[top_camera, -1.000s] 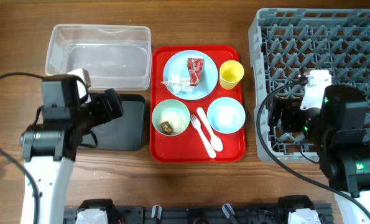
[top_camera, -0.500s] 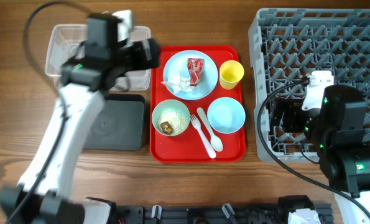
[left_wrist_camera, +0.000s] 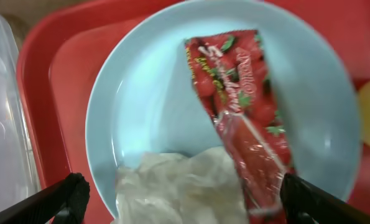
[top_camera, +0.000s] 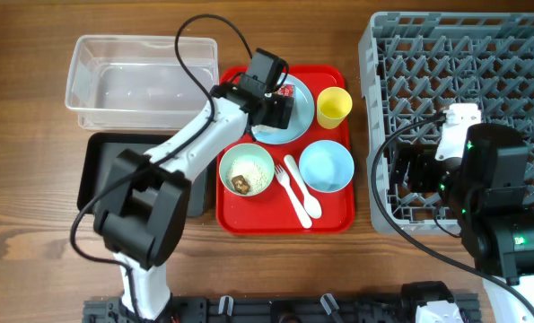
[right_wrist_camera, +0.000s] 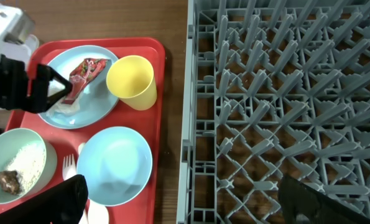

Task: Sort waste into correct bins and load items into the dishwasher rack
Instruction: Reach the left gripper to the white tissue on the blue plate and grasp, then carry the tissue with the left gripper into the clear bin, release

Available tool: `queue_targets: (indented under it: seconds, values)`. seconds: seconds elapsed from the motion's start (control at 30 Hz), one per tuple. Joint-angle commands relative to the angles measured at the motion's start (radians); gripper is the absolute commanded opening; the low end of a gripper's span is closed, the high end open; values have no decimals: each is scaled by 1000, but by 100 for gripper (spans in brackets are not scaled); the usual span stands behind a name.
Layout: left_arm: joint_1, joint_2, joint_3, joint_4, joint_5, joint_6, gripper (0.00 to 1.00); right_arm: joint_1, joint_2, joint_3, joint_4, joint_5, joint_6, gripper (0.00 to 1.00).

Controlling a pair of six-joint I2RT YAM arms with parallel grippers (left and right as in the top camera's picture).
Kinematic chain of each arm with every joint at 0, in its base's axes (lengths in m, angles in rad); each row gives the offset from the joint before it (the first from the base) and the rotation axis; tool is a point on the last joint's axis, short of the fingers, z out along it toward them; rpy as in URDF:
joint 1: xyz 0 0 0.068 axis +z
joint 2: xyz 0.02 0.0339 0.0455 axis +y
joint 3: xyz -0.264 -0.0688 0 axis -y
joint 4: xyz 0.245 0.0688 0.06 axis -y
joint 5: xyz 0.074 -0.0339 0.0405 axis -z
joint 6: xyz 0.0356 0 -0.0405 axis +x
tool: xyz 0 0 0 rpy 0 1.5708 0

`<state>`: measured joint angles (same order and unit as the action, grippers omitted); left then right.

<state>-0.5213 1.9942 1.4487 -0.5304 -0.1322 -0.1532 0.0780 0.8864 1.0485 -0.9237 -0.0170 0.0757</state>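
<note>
Wood-grain table, even light. Left gripper is over the red tray, jaws spread wide, nothing held. In its wrist view the two fingertips sit low at the frame corners, straddling the light-blue plate. The red snack wrapper lies on the plate just ahead of the claw, running diagonally, its near end close to the right-hand finger. The crumpled napkin is between the fingers, touching the wrapper's near end. Whether the fingers touch the plate: cannot tell. The clear tub is well off to the claw's left, and the black tray is behind it beside the arm. The pale-green bowl, holding rice crumbs and a brown lump, is just behind the claw on the tray. Beside it are the fork, spoon and small blue bowl. Right gripper also has its jaws wide and empty, above the near left edge of the dishwasher rack. The pegs fill the view ahead and to its right, and the yellow cup is ahead to its left
</note>
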Motion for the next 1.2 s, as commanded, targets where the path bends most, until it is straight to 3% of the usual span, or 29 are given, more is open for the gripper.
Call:
queue_targets:
  seconds: [0.0, 0.07, 0.1, 0.43, 0.6, 0.7, 0.9, 1.17]
  values:
    - [0, 48, 14, 0, -34, 19, 94, 3, 0, 19, -3, 22, 13, 100]
    - [0, 61, 10, -2, -34, 18, 72, 3, 0, 19, -5, 22, 13, 100]
    - [0, 64, 10, -4, -34, 18, 66, 3, 0, 19, -6, 22, 13, 100]
    - [0, 68, 4, -101, -28, 16, 55, 3, 0, 19, -5, 22, 13, 100]
    - [0, 68, 4, -132, -7, 15, 36, 3, 0, 19, -5, 22, 13, 100]
    - [0, 68, 5, -132, -7, 15, 4, 3, 0, 19, -5, 22, 12, 100]
    - [2, 15, 21, -132, -8, 14, 4, 3, 0, 19, -4, 22, 13, 100]
    - [131, -240, 75, -86, -8, 11, 6, 3, 0, 19, 11, 22, 13, 100]
